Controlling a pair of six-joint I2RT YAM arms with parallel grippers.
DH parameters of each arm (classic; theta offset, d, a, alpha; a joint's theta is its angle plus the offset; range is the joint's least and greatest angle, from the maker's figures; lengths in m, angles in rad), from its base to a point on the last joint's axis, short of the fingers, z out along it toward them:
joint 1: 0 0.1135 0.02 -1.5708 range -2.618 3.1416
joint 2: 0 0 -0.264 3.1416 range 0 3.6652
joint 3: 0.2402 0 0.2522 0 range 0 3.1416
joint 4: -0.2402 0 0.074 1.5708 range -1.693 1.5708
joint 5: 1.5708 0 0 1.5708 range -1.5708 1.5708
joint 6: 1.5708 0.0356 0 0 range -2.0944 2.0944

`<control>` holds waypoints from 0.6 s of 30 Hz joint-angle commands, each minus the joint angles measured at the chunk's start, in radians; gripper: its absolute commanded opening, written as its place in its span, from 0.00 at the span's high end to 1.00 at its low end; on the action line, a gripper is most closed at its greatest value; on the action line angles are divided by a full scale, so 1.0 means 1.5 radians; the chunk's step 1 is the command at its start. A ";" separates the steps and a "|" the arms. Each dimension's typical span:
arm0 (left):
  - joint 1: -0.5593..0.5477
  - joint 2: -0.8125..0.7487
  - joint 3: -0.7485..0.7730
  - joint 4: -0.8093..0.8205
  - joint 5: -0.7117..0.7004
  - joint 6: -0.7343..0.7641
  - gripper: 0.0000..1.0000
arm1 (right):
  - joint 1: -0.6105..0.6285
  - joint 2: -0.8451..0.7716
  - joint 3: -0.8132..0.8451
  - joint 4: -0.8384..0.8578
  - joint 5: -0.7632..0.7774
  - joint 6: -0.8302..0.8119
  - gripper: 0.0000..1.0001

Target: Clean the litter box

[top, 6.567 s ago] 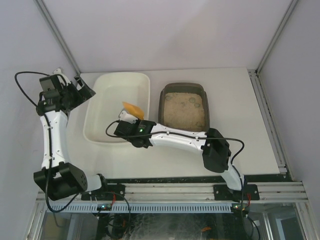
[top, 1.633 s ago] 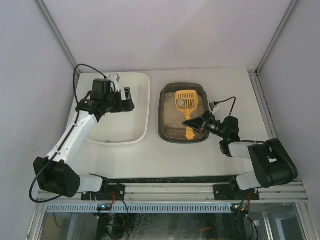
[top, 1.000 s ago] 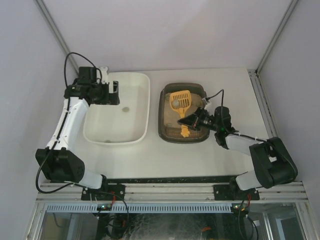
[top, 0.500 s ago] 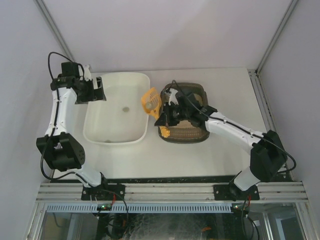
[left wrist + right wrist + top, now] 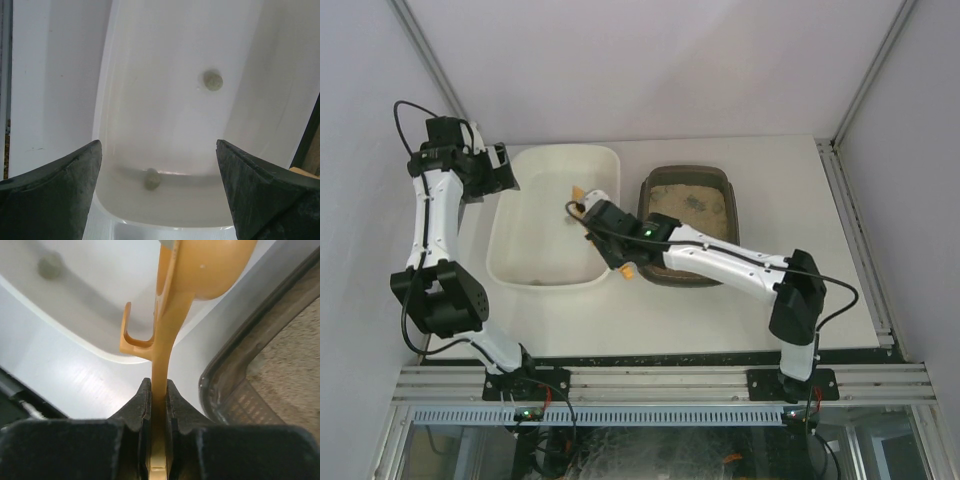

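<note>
While the right fingers (image 5: 141, 405) clamp the scoop (image 5: 165, 330) over the white tub's (image 5: 570, 150) right rim, the left fingers (image 5: 55, 190) gape above its far-left corner. The litter box (image 5: 687, 170) sits just right of it.

R arm (image 5: 720, 262) bars litter box (image 5: 686, 173) near edge | tub (image 5: 535, 230) L half open | scoop (image 5: 210, 265) over tub R rim

The left hand (image 5: 158, 146) gapes wide on its raised arm; the right hand (image 5: 159, 390), stretched leftward, is clamped tight.
</note>
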 commanded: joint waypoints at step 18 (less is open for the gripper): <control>0.000 -0.033 -0.013 0.054 0.015 -0.022 0.00 | 0.108 0.091 0.131 -0.088 0.424 -0.174 1.00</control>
